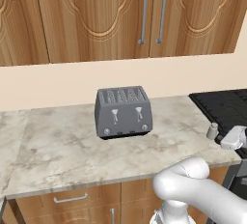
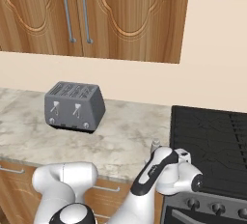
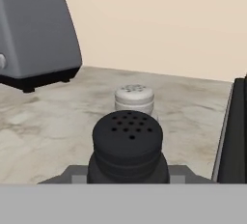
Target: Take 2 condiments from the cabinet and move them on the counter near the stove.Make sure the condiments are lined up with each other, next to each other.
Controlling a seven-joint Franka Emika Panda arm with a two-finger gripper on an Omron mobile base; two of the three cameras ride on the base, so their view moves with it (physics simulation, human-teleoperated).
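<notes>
While the gripper (image 3: 128,182) clamps the black shaker (image 3: 127,146), the grey shaker (image 3: 134,99) stands just beyond.

My arm bends low and reaches right, wrist level near the tabletop's front edge. My hand (image 3: 128,177) points toward the far wall, jaws closed on the black shaker (image 3: 128,146), gripping it low on its body, cap clear above my fingers.
</notes>
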